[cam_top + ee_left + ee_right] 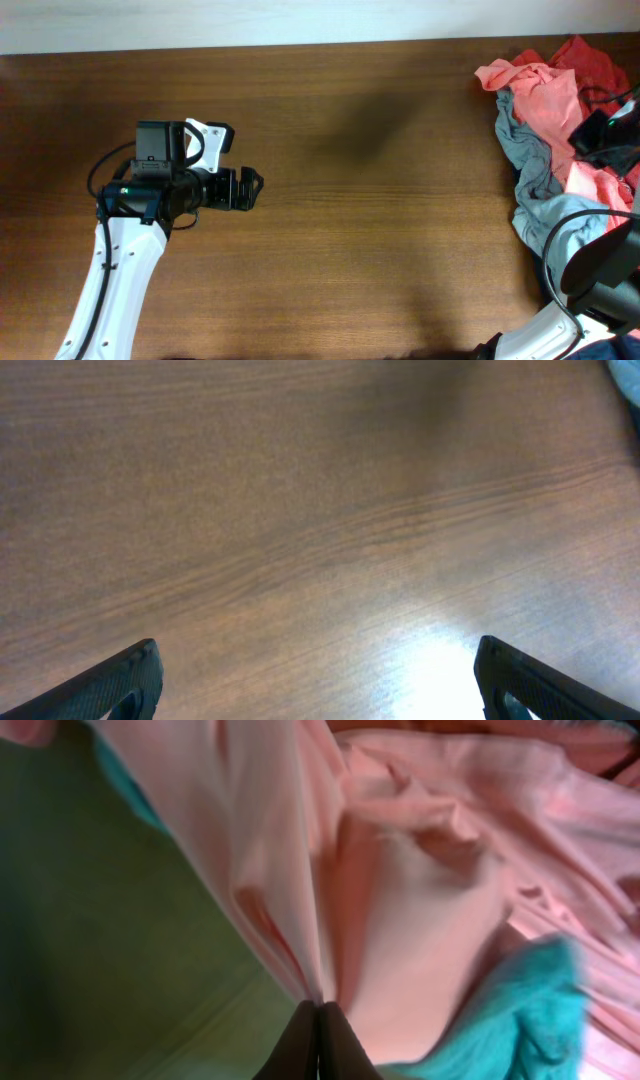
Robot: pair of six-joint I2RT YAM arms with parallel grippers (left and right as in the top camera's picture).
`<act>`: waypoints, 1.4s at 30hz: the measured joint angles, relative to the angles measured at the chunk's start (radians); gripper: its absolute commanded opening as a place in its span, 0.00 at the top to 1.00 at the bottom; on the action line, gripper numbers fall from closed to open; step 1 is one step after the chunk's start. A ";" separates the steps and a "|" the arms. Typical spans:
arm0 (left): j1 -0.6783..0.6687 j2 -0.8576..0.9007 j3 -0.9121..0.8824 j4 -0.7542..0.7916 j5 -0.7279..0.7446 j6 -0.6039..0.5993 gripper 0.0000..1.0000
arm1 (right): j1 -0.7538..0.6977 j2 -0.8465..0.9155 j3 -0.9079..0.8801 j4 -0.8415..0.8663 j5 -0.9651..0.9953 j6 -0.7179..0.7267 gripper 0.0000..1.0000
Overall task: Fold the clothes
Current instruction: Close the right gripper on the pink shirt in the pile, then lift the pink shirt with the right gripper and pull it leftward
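Between the fingertips of the right gripper (320, 1032) sits a fold of the salmon-pink shirt (420, 900). The two black tips are pressed together with the fabric pinched in the seam between them, so this gripper is closed on the shirt. From the pinch the pink cloth rises and spreads ahead of the gripper in soft creases. A teal-looking garment (525, 1010) bunches just beside the tips on the right, and another strip of it shows past the shirt on the upper left.

From overhead, the clothes (560, 120) lie heaped where the right arm reaches in. The pink shirt is on top, a pale grey-blue garment (525, 150) spills out on the side facing the left gripper, and a deeper red garment (590, 60) lies at the far edge of the heap. The right gripper's own tips are above the pile in that view.

The left gripper (315, 655) is well apart from the heap, with bare brown worktop (380, 230) between them. Its jaws stand wide open with nothing between them, only wood grain below and ahead, and it touches no cloth.
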 measured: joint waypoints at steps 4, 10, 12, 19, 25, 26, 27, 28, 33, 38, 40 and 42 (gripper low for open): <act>0.000 0.000 0.000 0.018 0.000 0.000 0.01 | 0.000 -0.003 0.175 -0.095 -0.037 -0.052 0.96; 0.000 0.000 0.000 0.044 0.003 -0.002 0.01 | 0.024 -0.038 0.348 -0.182 -0.168 -0.180 0.96; 0.000 0.000 0.000 0.059 0.008 -0.002 0.01 | 0.061 -0.067 0.392 -0.206 -0.197 -0.227 0.96; -0.001 0.000 0.000 0.066 0.025 -0.004 0.01 | 0.171 -0.145 0.561 -0.231 -0.238 -0.288 0.96; -0.001 0.000 0.000 0.066 0.026 -0.004 0.01 | 0.171 -0.165 0.789 -0.243 -0.316 -0.282 0.96; -0.001 0.000 0.000 0.066 0.026 -0.004 0.01 | 0.171 -0.170 0.813 -0.244 -0.342 -0.280 0.96; -0.001 0.000 0.000 0.067 0.026 -0.004 0.01 | 0.171 -0.174 0.832 -0.245 -0.374 -0.277 0.96; -0.001 0.000 0.000 0.071 0.026 -0.004 0.01 | 0.176 -0.180 0.846 -0.246 -0.409 -0.275 0.96; -0.001 0.000 0.004 0.077 0.026 -0.004 0.01 | 0.305 -0.185 0.860 -0.254 -0.529 -0.271 0.96; -0.001 -0.002 0.068 0.069 0.026 -0.004 0.01 | 0.508 -0.185 0.860 -0.210 -0.543 -0.238 0.96; 0.002 -0.010 0.094 0.064 0.026 -0.004 0.01 | 0.586 -0.185 0.860 -0.167 -0.534 -0.212 0.96; 0.011 -0.031 0.119 0.053 0.028 -0.004 0.01 | 0.652 -0.185 0.860 -0.132 -0.518 -0.188 0.96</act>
